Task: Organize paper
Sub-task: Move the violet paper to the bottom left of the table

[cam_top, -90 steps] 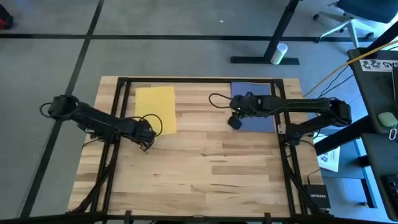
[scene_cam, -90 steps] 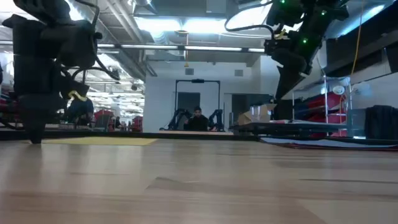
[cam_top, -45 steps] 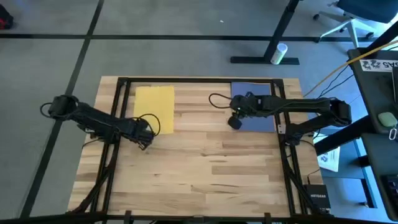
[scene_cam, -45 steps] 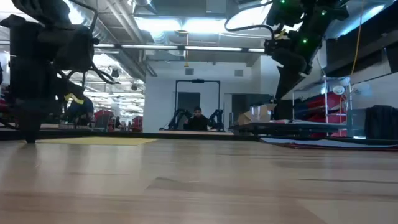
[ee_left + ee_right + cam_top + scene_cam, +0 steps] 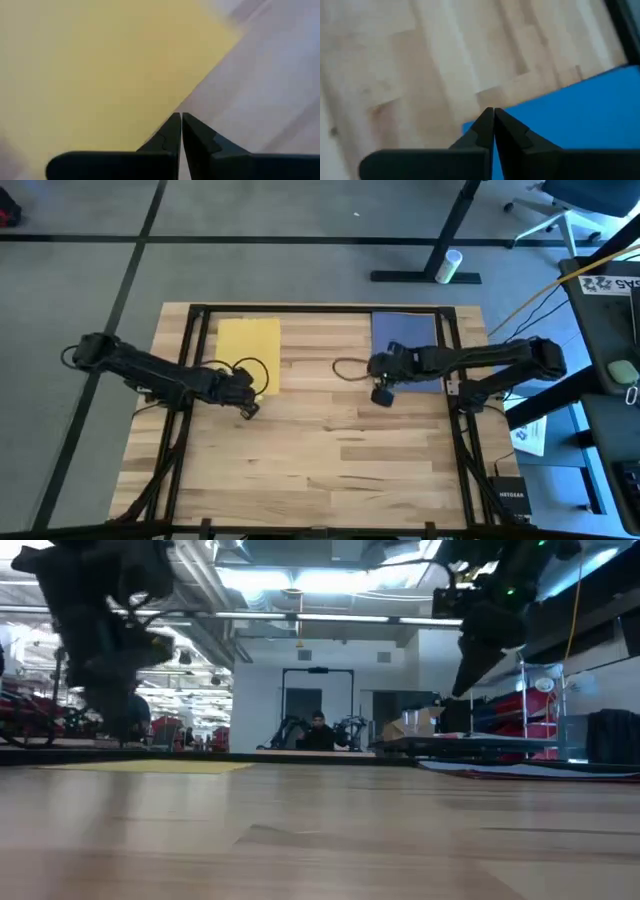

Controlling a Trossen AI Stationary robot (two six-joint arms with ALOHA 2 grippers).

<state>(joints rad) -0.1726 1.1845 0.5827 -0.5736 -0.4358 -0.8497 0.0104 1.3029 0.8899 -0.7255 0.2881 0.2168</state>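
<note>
Two thin rectangular sheets, yellow paper [image 5: 248, 353] far-left and navy blue paper [image 5: 405, 348] far-right, lie flat (well apart); each clenched, empty claw, left gripper [image 5: 180, 119] and right gripper [image 5: 493, 112], is best lowered at its sheet's near corner before sliding

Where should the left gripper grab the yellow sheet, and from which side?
Judging from its pose, take the yellow sheet at its near right corner, coming in from the bare wood beside it. It lies flat on the table, so only an edge can be lifted, and the shut left gripper hangs at that corner.
</note>
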